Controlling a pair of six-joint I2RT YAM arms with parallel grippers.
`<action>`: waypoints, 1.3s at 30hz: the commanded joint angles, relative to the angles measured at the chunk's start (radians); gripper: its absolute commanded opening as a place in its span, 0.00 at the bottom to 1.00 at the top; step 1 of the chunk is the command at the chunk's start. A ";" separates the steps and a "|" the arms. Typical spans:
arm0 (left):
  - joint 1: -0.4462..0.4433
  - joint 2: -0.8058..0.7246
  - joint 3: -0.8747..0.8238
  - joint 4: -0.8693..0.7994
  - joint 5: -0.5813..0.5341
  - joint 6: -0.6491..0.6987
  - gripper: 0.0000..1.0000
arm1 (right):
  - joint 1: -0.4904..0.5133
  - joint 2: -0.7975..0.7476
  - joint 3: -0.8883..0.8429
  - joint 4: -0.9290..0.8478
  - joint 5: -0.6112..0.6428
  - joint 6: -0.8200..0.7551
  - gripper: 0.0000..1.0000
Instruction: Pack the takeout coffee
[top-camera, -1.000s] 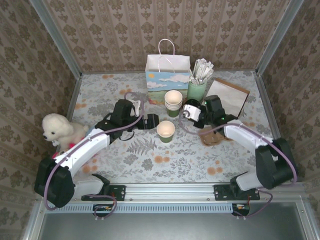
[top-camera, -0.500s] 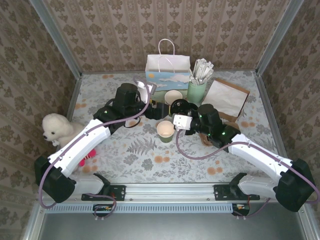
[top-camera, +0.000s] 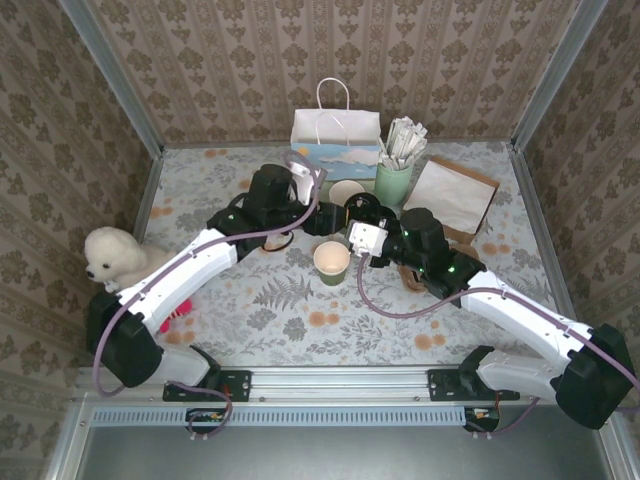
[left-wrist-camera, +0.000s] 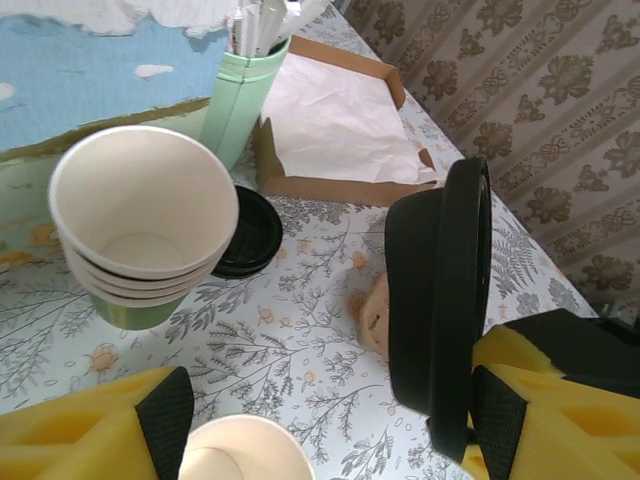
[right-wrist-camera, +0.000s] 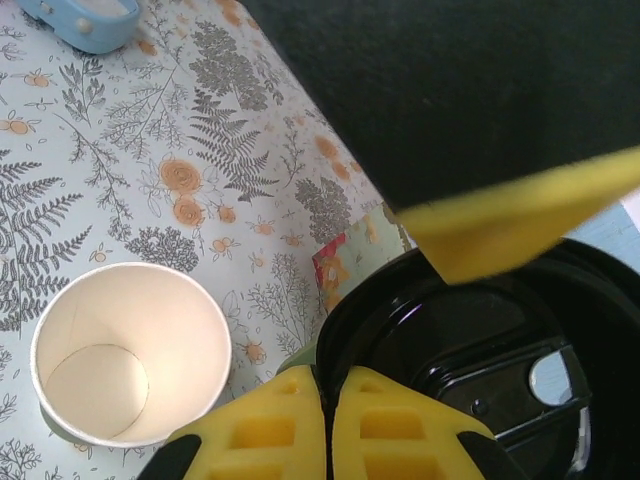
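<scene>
Your right gripper has brought the pinched black lid beside the cup; left gripper, open and empty, nears: handover next

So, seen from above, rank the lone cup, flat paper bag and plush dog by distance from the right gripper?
1. Lone cup, just near-left of the right gripper.
2. Flat paper bag, back right.
3. Plush dog, far left.

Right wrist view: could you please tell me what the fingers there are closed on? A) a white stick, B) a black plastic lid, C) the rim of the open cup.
B: the yellow fingers pinch the rim of the black lid, while the open cup stands apart from them, untouched.
</scene>
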 joint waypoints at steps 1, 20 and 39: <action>-0.007 0.025 0.067 0.000 0.032 0.016 0.72 | 0.014 0.004 0.055 0.007 -0.011 0.012 0.00; -0.009 0.047 0.074 0.051 0.043 0.003 0.11 | 0.012 -0.016 0.169 -0.176 -0.083 0.139 0.24; 0.008 0.051 -0.044 0.496 -0.014 -0.434 0.00 | -0.006 -0.135 0.062 0.165 0.323 1.720 1.00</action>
